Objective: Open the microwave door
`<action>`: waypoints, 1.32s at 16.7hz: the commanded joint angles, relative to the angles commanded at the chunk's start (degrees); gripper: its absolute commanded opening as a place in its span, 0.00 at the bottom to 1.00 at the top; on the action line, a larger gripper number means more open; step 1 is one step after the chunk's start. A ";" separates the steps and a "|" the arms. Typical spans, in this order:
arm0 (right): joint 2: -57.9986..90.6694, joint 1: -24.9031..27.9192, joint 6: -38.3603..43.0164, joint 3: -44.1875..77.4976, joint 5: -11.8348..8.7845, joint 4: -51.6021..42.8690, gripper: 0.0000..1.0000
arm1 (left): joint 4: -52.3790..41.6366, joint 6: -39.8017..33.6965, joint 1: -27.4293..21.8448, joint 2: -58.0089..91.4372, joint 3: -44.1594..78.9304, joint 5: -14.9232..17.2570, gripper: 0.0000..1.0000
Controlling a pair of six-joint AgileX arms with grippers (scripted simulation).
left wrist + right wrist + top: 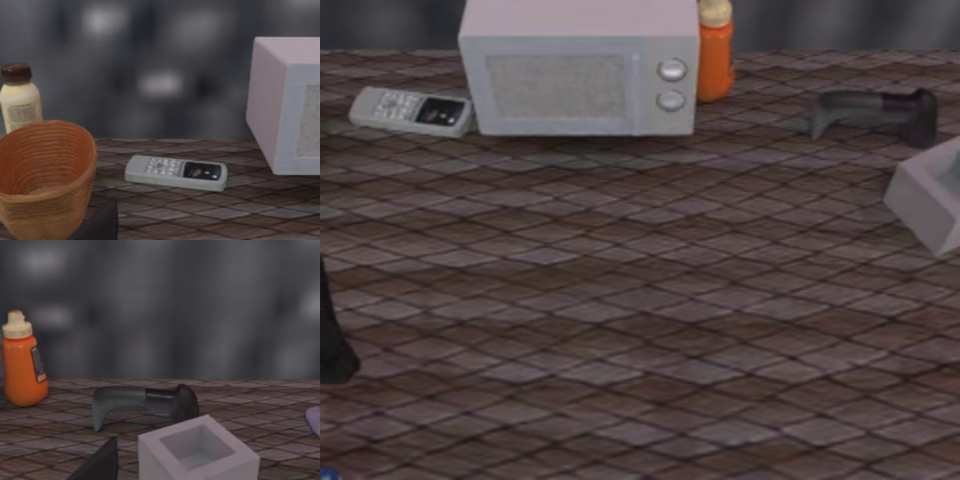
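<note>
**Door closed, our arms low at the near edge**

The microwave (578,68) stands at the table's far side, left of centre, its microwave door (555,85) flush shut. Our left arm (332,345) shows from above only as a dark shape at the left edge; we cannot tell how either claw stands. A remote (410,110) lies just left of the microwave, an orange bottle (715,50) just right.

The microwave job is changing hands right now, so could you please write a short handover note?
Left gripper: a dark finger shows at the bottom of the left wrist view; a dark piece of that arm shows at the table's left edge.
Right gripper: a dark finger shows at the bottom of the right wrist view.
The microwave stands at the back, left of centre, with a remote on its left and an orange bottle on its right.
The microwave door is shut.
Done: nothing.
Left: reach the door and swing it open.
</note>
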 joint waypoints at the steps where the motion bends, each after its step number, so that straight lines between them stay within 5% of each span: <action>1: 0.00 0.00 0.00 0.00 0.00 0.00 1.00 | 0.00 0.00 0.00 0.00 0.00 0.00 1.00; 11: 0.00 0.00 0.00 0.00 0.00 0.00 1.00 | -17.27 -0.48 -6.17 21.03 19.17 -1.98 1.00; 22: 0.00 0.00 0.00 0.00 0.00 0.00 1.00 | -44.55 -13.95 -21.17 73.90 89.06 -6.40 1.00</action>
